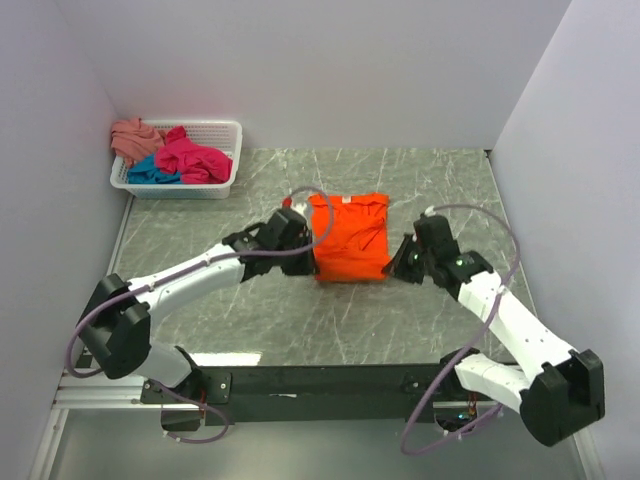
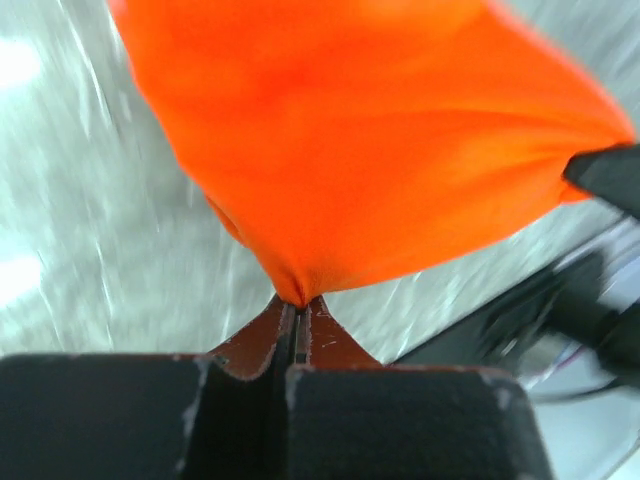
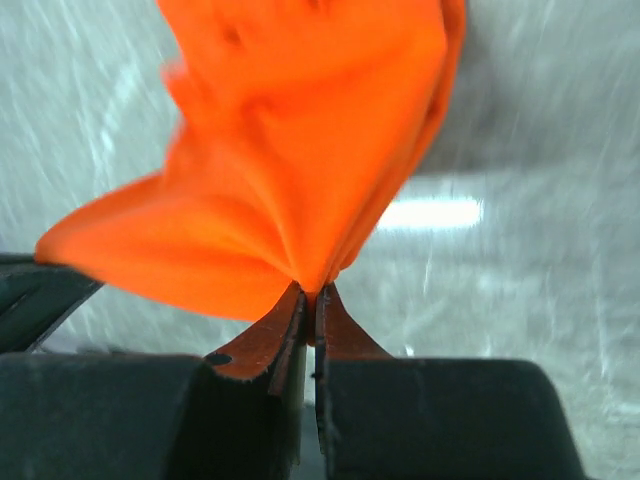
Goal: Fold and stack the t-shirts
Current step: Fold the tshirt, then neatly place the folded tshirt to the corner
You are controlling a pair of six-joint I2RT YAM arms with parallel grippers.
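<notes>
Pinching near corners of the orange t-shirt (image 1: 350, 235), the left pincer (image 2: 298, 308) grips at seven o'clock, the right pincer (image 3: 313, 298) at five.

orange t-shirt (image 2: 380, 150) blurred, cropped at top edge, teal t-shirt (image 1: 150, 175) mostly under magenta t-shirt (image 1: 195, 160)

looks like a robotics lab cell. boxed in by plain white panel walls (image 1: 300, 70), floored with a grey-green marbled tabletop (image 1: 260, 330). fitted with a white-and-black jointed left arm (image 1: 190, 270) and its right twin (image 1: 510, 310), bolted to a black metal rail (image 1: 320, 383) (purple cables (image 1: 478, 208) looping off each). stocked with a white plastic lattice basket (image 1: 236, 150) of crumpled t-shirts (image 1: 190, 160).
</notes>
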